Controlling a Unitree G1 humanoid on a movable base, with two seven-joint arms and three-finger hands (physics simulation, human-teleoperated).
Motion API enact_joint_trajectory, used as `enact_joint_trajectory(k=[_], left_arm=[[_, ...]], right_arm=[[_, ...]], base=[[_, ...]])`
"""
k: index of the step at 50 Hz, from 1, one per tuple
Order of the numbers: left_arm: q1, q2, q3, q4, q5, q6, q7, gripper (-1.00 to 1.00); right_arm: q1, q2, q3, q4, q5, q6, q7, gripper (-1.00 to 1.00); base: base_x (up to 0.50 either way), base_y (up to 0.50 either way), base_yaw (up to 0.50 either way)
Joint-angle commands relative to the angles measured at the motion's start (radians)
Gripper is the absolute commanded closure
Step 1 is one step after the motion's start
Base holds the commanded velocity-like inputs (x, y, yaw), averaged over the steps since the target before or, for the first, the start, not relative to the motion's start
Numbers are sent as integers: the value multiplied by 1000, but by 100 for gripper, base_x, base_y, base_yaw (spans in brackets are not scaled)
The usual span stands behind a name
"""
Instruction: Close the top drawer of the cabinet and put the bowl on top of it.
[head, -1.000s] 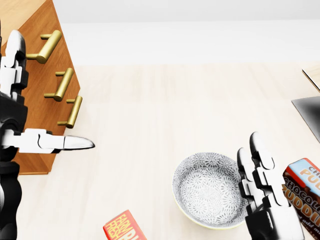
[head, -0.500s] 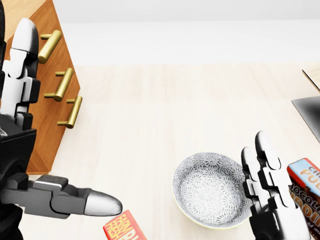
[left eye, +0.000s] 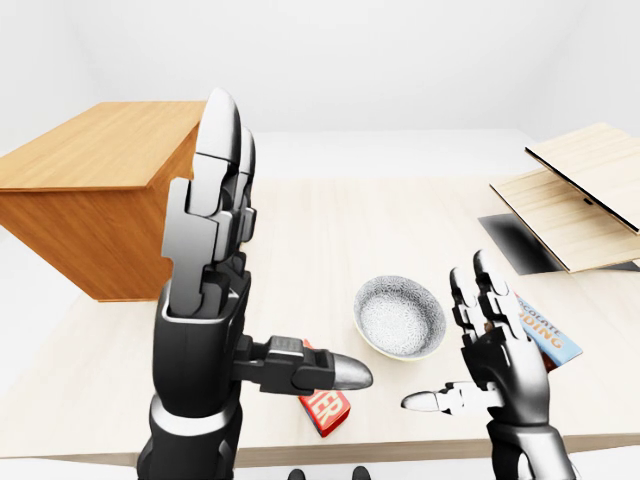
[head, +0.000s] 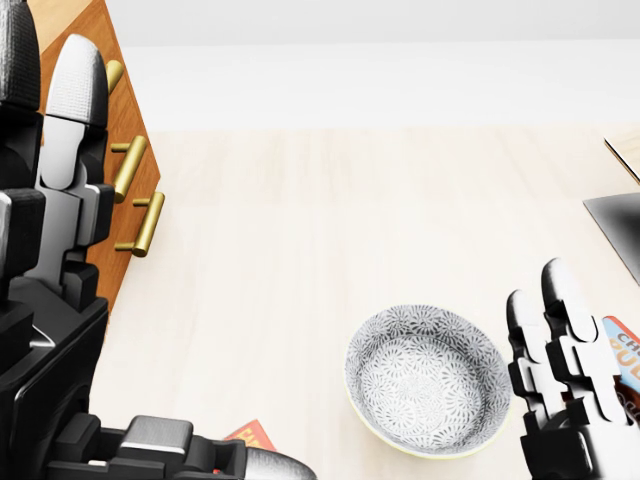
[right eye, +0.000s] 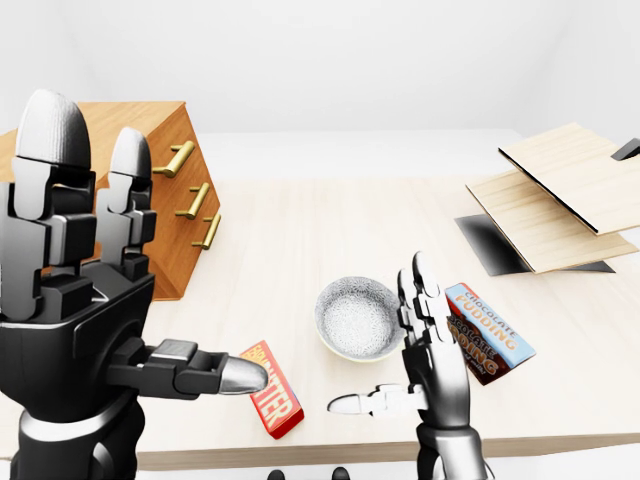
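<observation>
The wooden cabinet (right eye: 170, 205) stands at the left of the table, its face carrying three brass handles (right eye: 196, 200). Its drawer fronts look flush in the right-eye view. The grey patterned bowl (head: 425, 378) sits empty on the table, right of centre. My left hand (left eye: 285, 250) is raised close to the cameras, open, fingers straight up and thumb pointing right. It holds nothing and hides part of the cabinet. My right hand (left eye: 448, 340) stands open just right of the bowl, palm towards it, not touching it.
A red box (right eye: 275, 400) lies near the table's bottom edge under my left thumb. A chocolate pudding box (right eye: 487, 332) lies right of my right hand. Leaning wooden boards (left eye: 575, 195) over a dark panel stand at the far right.
My left hand has risen and come nearer the camera, now covering the top handle in the head view. My right hand has slid slightly right. The bowl has not moved.
</observation>
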Motion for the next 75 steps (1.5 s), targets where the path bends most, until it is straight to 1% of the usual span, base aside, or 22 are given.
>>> enact_joint_trajectory(k=[1, 6, 13, 16, 17, 21, 23, 26, 32, 38, 39, 42, 44, 45, 49, 53, 57, 62, 64, 69, 71, 75], left_arm=[[18, -8, -116, -14, 132, 0, 30, -100], [10, -17, -162, -27, 204, 0, 26, -100], [-7, -42, -213, -3, 358, 0, 17, -100], [2, -54, -235, 4, 403, 0, 3, -100], [10, -55, -251, 13, 436, 0, 13, -100], [29, -74, -259, 35, 488, 0, -3, -100], [30, -91, -240, 55, 492, 0, -5, -100], [34, -99, -240, 67, 511, 0, -4, -100], [51, -108, -266, 95, 535, 0, 3, -100], [70, -104, -313, 90, 577, 0, -3, -100], [67, -104, -326, 90, 600, 0, -7, -100], [68, -107, -327, 91, 606, 0, -11, -100], [65, -112, -343, 97, 634, 0, -14, -100], [69, -110, -351, 102, 644, 0, -19, -100], [77, -117, -370, 113, 686, 0, -32, -100], [93, -116, -393, 115, 719, 0, -40, -100], [104, -114, -396, 127, 725, 0, -36, -100], [96, -121, -394, 136, 745, 0, -52, -100], [87, -128, -394, 142, 768, 0, -69, -100], [85, -140, -402, 153, 814, 0, -91, -100], [93, -141, -417, 166, 850, 0, -90, -100], [97, -146, -415, 172, 864, 0, -85, -100]], right_arm=[[8, 26, -22, -20, 11, 0, 15, -100], [8, 31, -33, -26, 20, 0, 7, -100], [-3, 41, -38, -16, 22, 0, -7, -100], [-3, 43, -36, -11, 15, 0, -19, -100], [-4, 44, -32, -5, 12, 0, -24, -100], [-3, 40, -24, -3, 11, 0, -43, -100], [-5, 38, -22, 4, 7, 0, -52, -100], [-9, 36, -25, 5, 10, 0, -64, -100], [-6, 41, -21, 12, 6, 0, -77, -100], [-3, 32, -16, 7, 12, 0, -86, -100], [-1, 33, -19, 4, 14, 0, -88, -100], [0, 33, -19, 4, 14, 0, -88, -100], [-15, 28, -45, 24, 36, 0, -76, -100], [-47, -14, -169, 51, 151, 0, -14, -100], [-63, 62, -297, -64, 193, 0, 80, -100], [-86, 118, -369, -104, 204, 54, 139, -100], [-101, 150, -411, -130, 206, 91, 171, -100], [-108, 167, -434, -147, 207, 110, 185, -100], [-116, 169, -453, -153, 217, 125, 190, -100], [-122, 178, -477, -164, 230, 138, 201, -100], [-127, 181, -481, -162, 229, 139, 203, -100], [-129, 183, -486, -164, 230, 142, 205, -100]], base=[[0, 0, 0], [0, 0, 0], [0, 0, 0], [0, 0, 0], [0, 0, 0], [0, 0, 0], [0, 0, 0], [0, 0, 0], [0, 0, 0], [0, 0, 0], [0, 0, 0], [0, 0, 0], [0, 0, 0], [0, 0, 0], [0, 0, 0], [0, 0, 0], [0, 0, 0], [0, 0, 0], [0, 0, 0], [0, 0, 0], [0, 0, 0], [0, 0, 0]])
